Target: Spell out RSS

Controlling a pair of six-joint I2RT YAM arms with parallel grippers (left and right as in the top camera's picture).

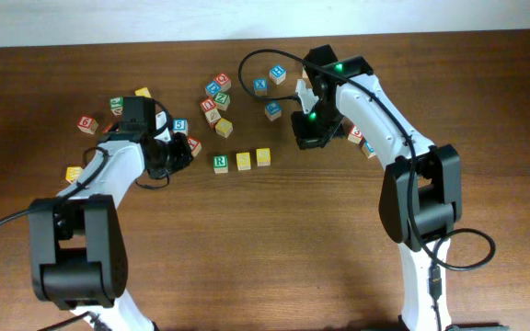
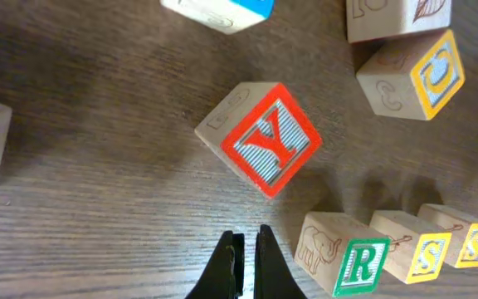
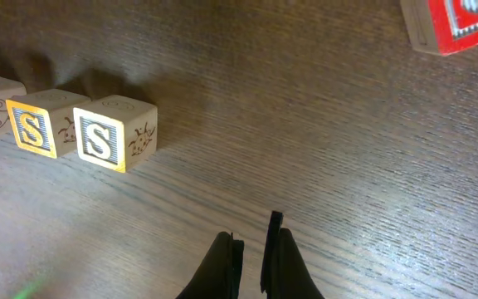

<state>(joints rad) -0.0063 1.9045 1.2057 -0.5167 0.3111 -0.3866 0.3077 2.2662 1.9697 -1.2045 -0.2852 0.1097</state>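
Note:
A green R block (image 1: 220, 164) and two yellow S blocks (image 1: 244, 161) (image 1: 263, 157) stand in a row on the table, reading R S S. In the left wrist view the R (image 2: 360, 265) and both S blocks (image 2: 422, 254) (image 2: 472, 246) sit at lower right. In the right wrist view the S blocks (image 3: 31, 128) (image 3: 99, 141) are at upper left. My left gripper (image 1: 188, 151) (image 2: 246, 249) is shut and empty, left of the R. My right gripper (image 1: 300, 140) (image 3: 251, 242) is shut and empty, right of the row.
A red Y block (image 2: 268, 141) lies tilted ahead of my left gripper. Several loose letter blocks are scattered behind the row (image 1: 217, 97), at far left (image 1: 86, 123) and beside the right arm (image 1: 355, 134). A red block (image 3: 459, 21) shows at the right wrist view's top.

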